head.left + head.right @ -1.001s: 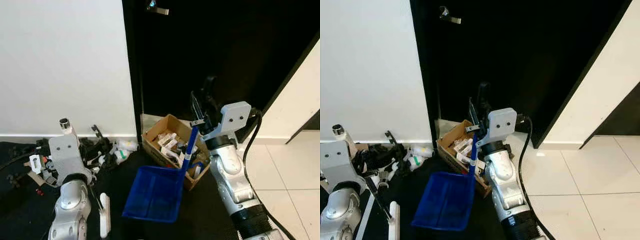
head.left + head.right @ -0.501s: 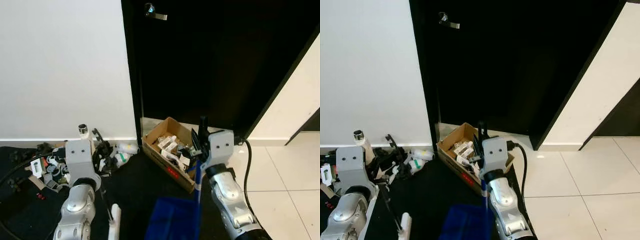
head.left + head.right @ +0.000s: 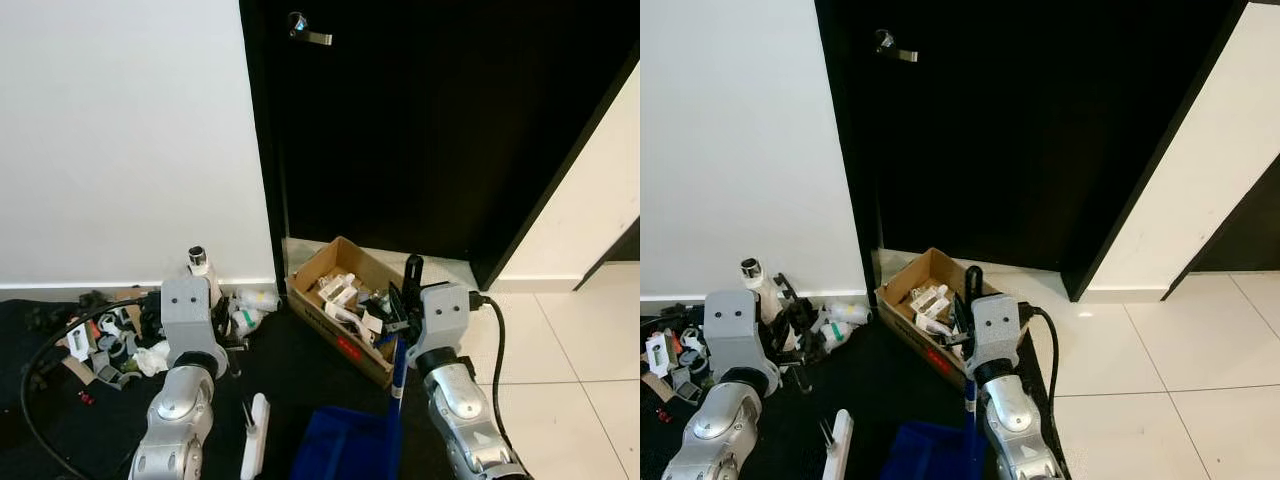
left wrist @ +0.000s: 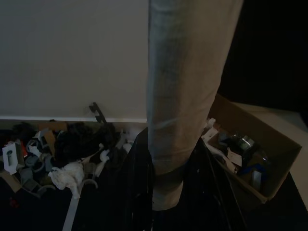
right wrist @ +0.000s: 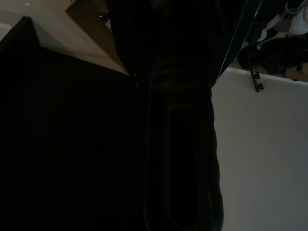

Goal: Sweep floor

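In the left eye view, our right gripper (image 3: 402,322) pinches the blue plastic dustpan's (image 3: 350,445) upright handle, holding the pan low at 6 o'clock, likely ready to catch debris. The open cardboard box of scraps (image 3: 345,300) sits at 12 o'clock from it.

In the right eye view, our left gripper (image 3: 800,345) holds the white broom handle (image 3: 838,445); we cannot tell its finger spread.

In the left wrist view, the pale handle runs clear of mixed floor litter (image 4: 62,154) at 9 o'clock, against the wall.
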